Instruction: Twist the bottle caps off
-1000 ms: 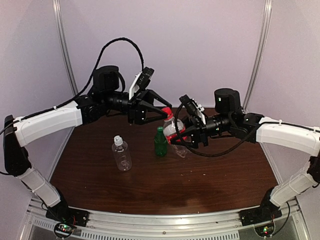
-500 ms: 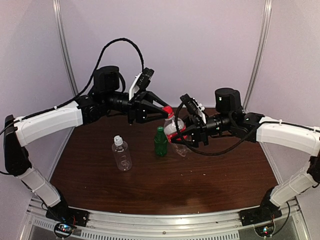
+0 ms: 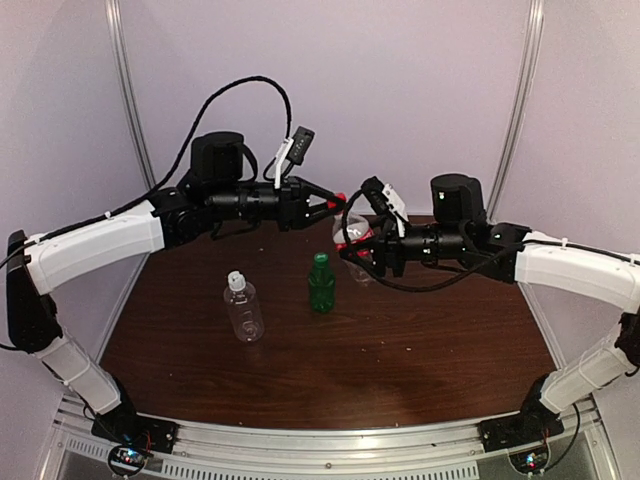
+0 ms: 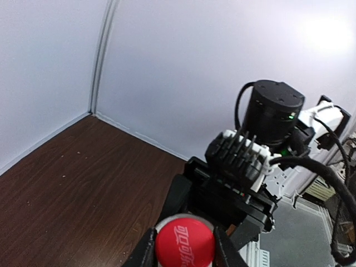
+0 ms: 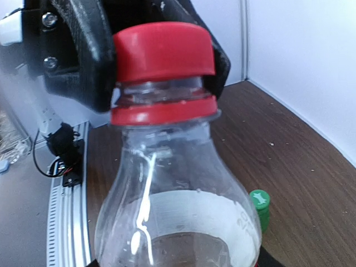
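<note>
The clear bottle with a red label is held off the table, tilted, with my right gripper shut round its body. In the right wrist view the bottle fills the frame and hides my right jaws. My left gripper is shut on its red cap, one finger on each side. The right wrist view shows the same cap between those black fingers. A green bottle with a green cap stands upright on the table. To its left stands a wider clear bottle with a white cap.
The dark wooden table is enclosed by pale walls at the back and sides. A metal rail with both arm bases runs along the near edge. The green cap shows just below and left of the held bottle.
My left gripper has closed on the red cap and rolled at the wrist. The held bottle and both grippers have moved towards the back wall. The two standing bottles have not moved.
</note>
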`<control>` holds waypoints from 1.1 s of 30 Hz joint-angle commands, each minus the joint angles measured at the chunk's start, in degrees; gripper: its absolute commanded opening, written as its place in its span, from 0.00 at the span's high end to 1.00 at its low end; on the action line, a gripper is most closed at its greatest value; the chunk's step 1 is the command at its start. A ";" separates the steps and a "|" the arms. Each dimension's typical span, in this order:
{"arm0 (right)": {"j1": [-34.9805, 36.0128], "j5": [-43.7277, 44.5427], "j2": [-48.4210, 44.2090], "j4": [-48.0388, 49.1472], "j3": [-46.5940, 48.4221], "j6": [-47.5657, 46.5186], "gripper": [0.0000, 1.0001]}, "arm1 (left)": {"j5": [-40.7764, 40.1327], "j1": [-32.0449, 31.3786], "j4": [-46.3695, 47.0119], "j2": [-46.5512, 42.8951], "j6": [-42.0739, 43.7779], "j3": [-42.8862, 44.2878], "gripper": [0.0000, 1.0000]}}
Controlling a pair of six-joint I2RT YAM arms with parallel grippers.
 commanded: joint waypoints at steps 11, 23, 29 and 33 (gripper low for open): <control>2.41 24.15 -2.98 0.63 -2.02 0.51 0.58 | -22.77 -5.58 -1.66 -0.18 -8.77 4.44 0.83; 1.54 18.81 -5.73 3.37 -5.39 -1.04 0.58 | -20.57 -4.50 1.20 -2.37 -5.36 1.83 0.82; -1.05 19.03 -8.11 2.95 -6.50 -0.27 0.57 | -20.55 -3.77 -0.05 -4.90 3.64 -2.86 0.82; -3.46 19.29 -9.38 3.08 -7.32 1.40 0.57 | -18.16 -3.86 -1.59 -5.14 10.04 -7.57 0.80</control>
